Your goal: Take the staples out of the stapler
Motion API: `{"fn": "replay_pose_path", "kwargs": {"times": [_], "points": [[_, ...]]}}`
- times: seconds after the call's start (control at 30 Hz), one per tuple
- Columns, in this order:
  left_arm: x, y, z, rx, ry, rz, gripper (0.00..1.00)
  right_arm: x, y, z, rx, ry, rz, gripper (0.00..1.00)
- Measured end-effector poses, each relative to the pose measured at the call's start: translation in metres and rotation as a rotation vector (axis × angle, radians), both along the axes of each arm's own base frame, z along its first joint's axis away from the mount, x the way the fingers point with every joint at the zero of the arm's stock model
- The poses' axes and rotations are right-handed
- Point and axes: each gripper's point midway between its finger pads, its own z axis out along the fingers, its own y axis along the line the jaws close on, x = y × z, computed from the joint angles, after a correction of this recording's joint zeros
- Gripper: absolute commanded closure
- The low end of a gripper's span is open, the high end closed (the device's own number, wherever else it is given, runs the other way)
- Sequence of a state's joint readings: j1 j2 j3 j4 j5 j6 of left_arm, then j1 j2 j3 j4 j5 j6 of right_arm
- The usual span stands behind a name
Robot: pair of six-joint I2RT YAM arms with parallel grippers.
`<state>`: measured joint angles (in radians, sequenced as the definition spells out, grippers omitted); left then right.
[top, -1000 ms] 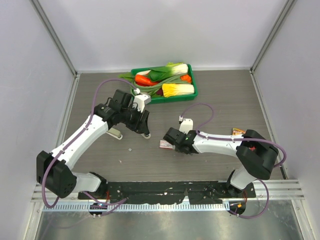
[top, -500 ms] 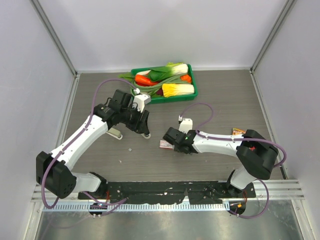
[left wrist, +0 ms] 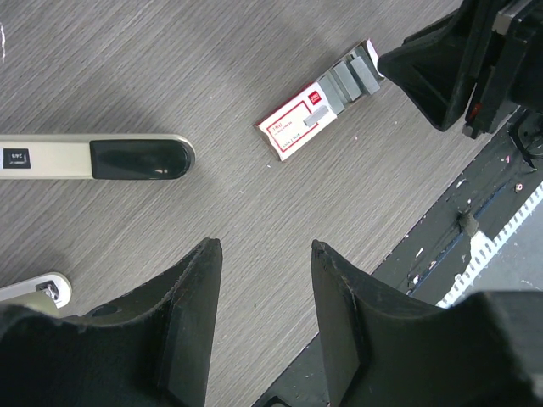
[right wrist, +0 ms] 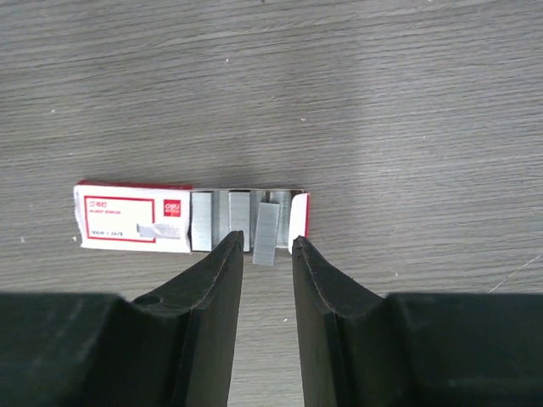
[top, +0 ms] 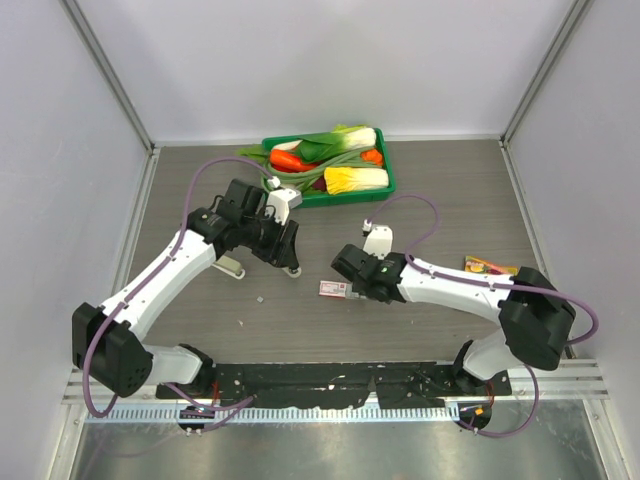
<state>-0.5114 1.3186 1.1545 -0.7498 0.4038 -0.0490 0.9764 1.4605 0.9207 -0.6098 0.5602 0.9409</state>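
1. While my right pincer [right wrist: 265,270] hovers with its jaws slightly apart and empty, one of the short grey metal staples [right wrist: 266,227] pokes out of its tray [right wrist: 299,216] just ahead of the gap.
2. That tray slides from a small flat red-and-white cardboard box [right wrist: 134,218] on the grey wood-grain worktop [right wrist: 407,102].
3. My left pincer [left wrist: 265,254] hangs half open, holding nothing. The cream stapler with a black end [left wrist: 93,158] lies flat beyond it, well apart from the box.
4. Risk: closing crookedly could snap the overhanging strip or shove the light box away.
5. Writing: the box logo [right wrist: 174,206] looks like "deli". Its fine print and the stapler's small black label [left wrist: 14,156] are unreadable.
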Motion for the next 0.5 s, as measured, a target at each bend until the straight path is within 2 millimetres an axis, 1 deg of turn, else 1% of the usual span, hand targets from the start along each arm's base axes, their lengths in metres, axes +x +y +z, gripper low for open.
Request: {"fn": "replay_pose_path", "kwargs": {"times": [0.07,0.17,0.2,0.4,0.5], "points": [[0.000,0.000,0.000,0.001,0.000,0.000,0.50,0.001,-0.002,-0.004,-0.015,0.009,-0.003,0.68],[0.000,0.000,0.000,0.000,-0.001,0.000,0.50,0.001,-0.004,-0.010,-0.029,0.023,-0.005,0.73],[0.000,0.000,0.001,-0.001,-0.002,0.000,0.50,0.000,-0.004,-0.011,-0.028,0.027,-0.001,0.79],[0.000,0.000,0.001,-0.001,-0.003,-0.001,0.50,-0.011,-0.004,-0.020,-0.013,0.066,0.027,0.99],[0.000,0.000,0.001,-0.001,-0.002,-0.001,0.50,-0.021,-0.003,-0.022,0.015,0.083,0.047,0.99]]}}
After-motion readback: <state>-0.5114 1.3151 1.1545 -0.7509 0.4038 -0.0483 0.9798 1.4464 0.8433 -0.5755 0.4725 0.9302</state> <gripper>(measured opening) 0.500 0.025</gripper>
